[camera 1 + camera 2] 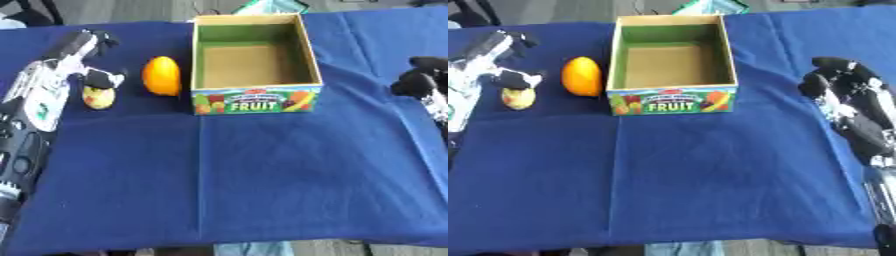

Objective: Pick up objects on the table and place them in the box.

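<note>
Left eye view: left hand [74, 65] fingers open over yellow fruit [99, 98] beside orange [162, 75]; right hand [837, 82] fingers curled, empty.

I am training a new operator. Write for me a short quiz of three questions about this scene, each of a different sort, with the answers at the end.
1. True or false: the box already holds a fruit.
2. Which lies nearer the box? A) the orange fruit B) the small yellow fruit
3. Fill in: the left hand is at the ______ fruit.

Key
1. False: only the bare inside of the box shows.
2. A: it lies just beside the box's left wall.
3. Small yellow; the hand's dark fingertips lie over its top. The right hand is off at the right, holding nothing.
</note>
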